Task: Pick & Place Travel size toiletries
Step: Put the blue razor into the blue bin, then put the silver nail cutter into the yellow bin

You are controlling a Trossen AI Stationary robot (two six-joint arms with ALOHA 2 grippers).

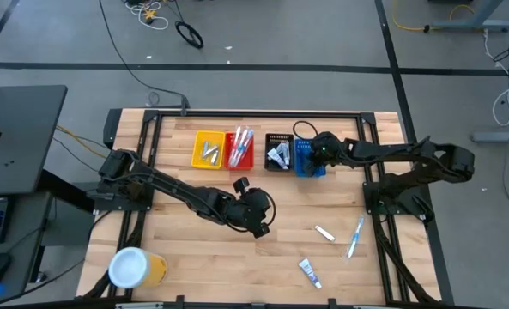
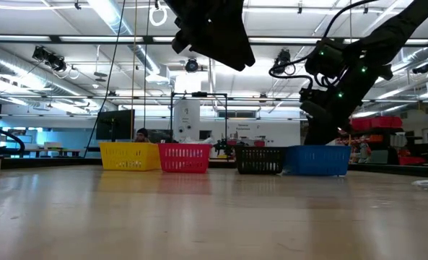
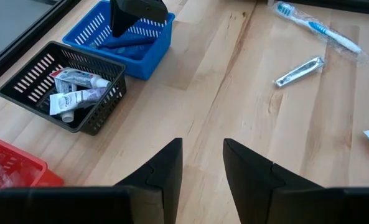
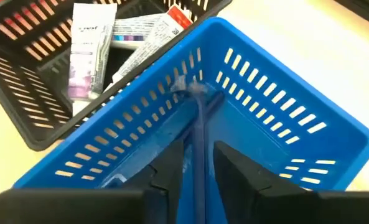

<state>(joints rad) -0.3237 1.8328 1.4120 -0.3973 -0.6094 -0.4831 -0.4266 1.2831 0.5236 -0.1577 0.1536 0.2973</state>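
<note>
Four small bins stood in a row at the counter's [image 1: 194,257] far side: yellow, red, black [image 1: 278,151], blue [image 1: 306,161]. The right claw [image 4: 200,158] reached into the blue bin, fingers opening around a slim dark blue razor [image 4: 200,124]. The left claw [image 3: 203,163] hovered mid-counter, fingers slightly apart, holding nothing. A toothbrush [image 1: 355,237], a silvery nail clipper [image 1: 324,233] and a small tube [image 1: 310,273] lay on the near right counter.

Bright even overhead lighting; soft shadows; ceiling strip glare; wrist views slightly blurred.
</note>
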